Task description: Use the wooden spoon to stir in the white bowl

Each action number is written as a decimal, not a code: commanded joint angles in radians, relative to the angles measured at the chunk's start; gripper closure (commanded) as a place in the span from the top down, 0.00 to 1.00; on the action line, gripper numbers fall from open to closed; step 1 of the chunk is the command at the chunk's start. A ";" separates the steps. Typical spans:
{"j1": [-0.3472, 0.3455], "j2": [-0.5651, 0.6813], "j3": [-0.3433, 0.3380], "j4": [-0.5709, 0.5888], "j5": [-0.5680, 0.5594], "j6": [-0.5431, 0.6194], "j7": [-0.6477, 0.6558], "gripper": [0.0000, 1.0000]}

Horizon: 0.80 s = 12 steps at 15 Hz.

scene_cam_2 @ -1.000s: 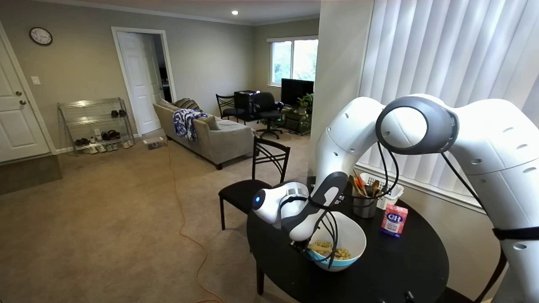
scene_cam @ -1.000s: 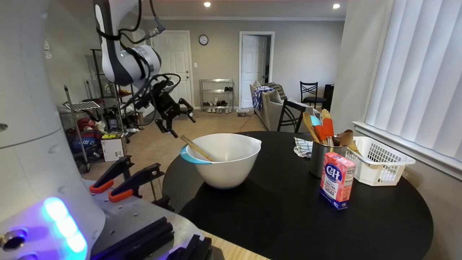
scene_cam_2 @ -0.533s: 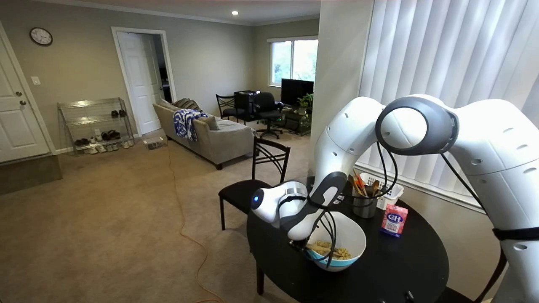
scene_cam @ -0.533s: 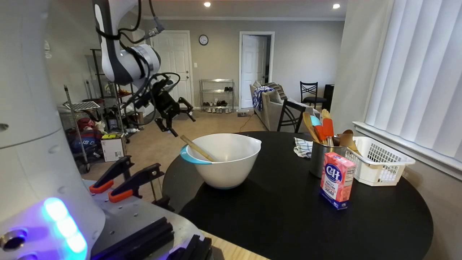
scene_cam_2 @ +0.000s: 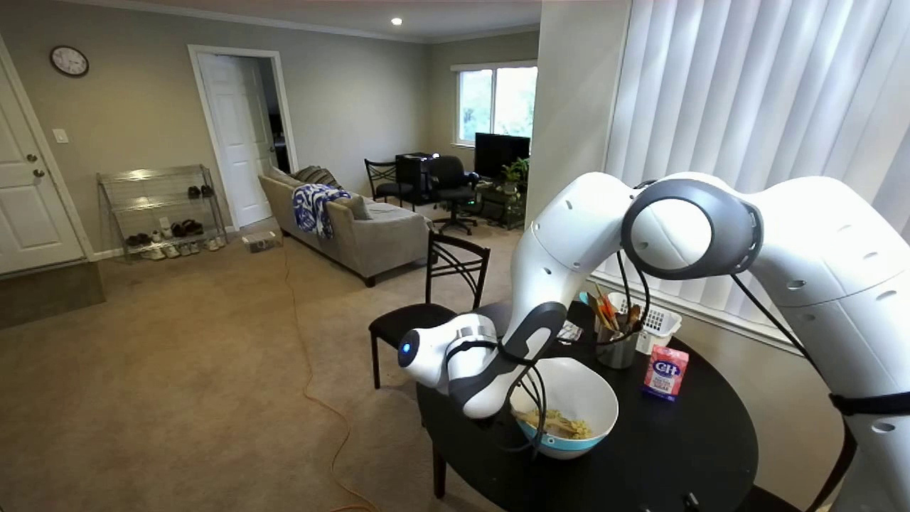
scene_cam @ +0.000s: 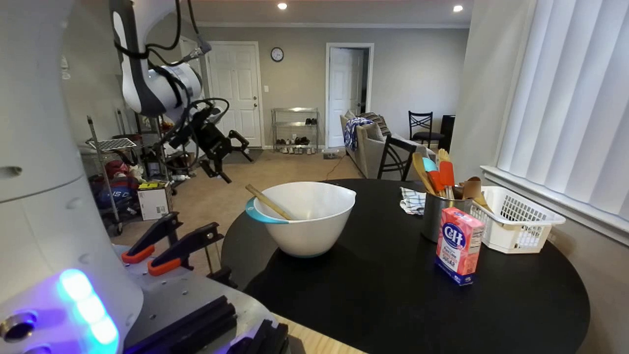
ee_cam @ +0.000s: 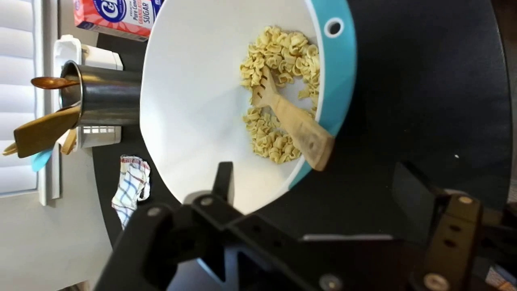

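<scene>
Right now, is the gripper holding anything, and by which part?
Nothing is held: the gripper stands open, apart from the wooden spoon in the white bowl.

Both exterior views are lit by ceiling lamps and glowing blinds, the window being nearly bleached white. A shadow is cast on the table around the bowl, and the base lights are overexposed into bluish glare. In the wrist view the claw is softly blurred, while the pasta is sharply rendered.

In both exterior views, the spoon leans in the bowl, left of the sugar box.
</scene>
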 commanded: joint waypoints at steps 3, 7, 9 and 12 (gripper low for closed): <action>0.047 0.066 -0.027 0.055 -0.019 -0.085 0.064 1.00; 0.042 0.102 -0.045 0.074 -0.014 -0.103 0.090 1.00; 0.037 0.124 -0.057 0.089 -0.018 -0.097 0.096 1.00; 0.035 0.156 -0.071 0.120 -0.020 -0.094 0.095 1.00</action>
